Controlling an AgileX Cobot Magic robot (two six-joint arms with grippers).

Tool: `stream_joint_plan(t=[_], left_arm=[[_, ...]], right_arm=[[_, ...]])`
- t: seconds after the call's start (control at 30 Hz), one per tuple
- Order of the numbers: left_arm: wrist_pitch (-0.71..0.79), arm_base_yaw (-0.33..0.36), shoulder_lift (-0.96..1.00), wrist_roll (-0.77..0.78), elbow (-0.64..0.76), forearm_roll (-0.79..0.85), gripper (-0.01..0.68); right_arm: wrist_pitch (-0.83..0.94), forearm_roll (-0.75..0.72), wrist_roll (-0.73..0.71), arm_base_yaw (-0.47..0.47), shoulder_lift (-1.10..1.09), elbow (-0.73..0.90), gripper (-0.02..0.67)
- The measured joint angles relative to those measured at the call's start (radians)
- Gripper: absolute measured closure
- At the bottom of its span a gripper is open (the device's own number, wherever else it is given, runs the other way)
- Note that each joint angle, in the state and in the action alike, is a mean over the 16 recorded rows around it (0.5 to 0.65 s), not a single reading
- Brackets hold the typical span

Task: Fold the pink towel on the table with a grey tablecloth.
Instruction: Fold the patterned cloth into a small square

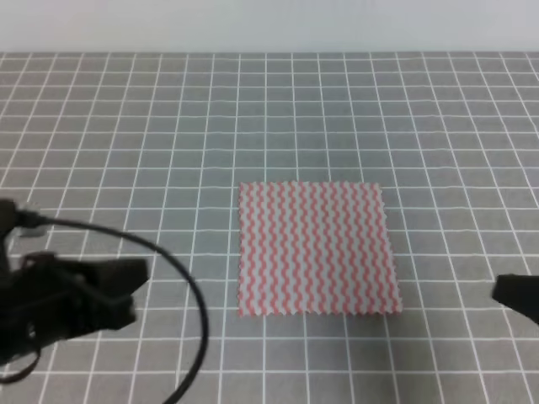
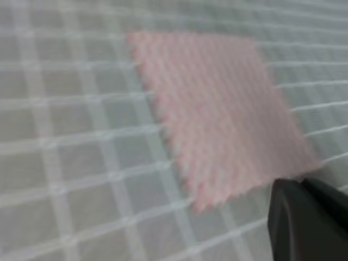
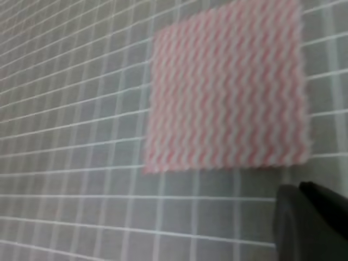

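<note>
The pink towel (image 1: pixel 316 248) lies flat and unfolded on the table with a grey tablecloth (image 1: pixel 269 118), a little right of centre, its serrated front edge toward me. My left gripper (image 1: pixel 139 293) hovers low at the lower left, about three grid squares from the towel's left edge. My right gripper (image 1: pixel 504 293) pokes in at the right edge, clear of the towel's front right corner. Both wrist views are blurred: the towel (image 2: pixel 217 109) (image 3: pixel 228 92) fills the upper part. Two dark fingertips sit in each bottom right corner. Nothing is held.
A black cable (image 1: pixel 181 278) loops from the left arm down across the cloth at the lower left. Beyond the far table edge is a pale wall (image 1: pixel 269 25). Grid cloth surrounds the towel on all sides.
</note>
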Motion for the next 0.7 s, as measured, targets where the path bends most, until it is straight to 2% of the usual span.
stream_joint_plan(t=[0.2,0.43,0.57,0.7], left_arm=[[-0.026,-0.090,0.129,0.261,-0.029,-0.246,0.675],[-0.052,-0.155,0.188,0.355,-0.048,-0.322,0.675],[-0.051,-0.161,0.198,0.375,-0.051,-0.332,0.675],[-0.048,-0.161,0.198,0.386,-0.051,-0.336,0.675]], right_arm=[[-0.080,0.123,-0.081,0.170,0.140,-0.005,0.665],[-0.236,0.138,-0.084,0.381,0.263,-0.028,0.665],[-0.284,0.100,-0.077,0.433,0.329,-0.056,0.664],[-0.300,0.067,-0.076,0.445,0.392,-0.089,0.644]])
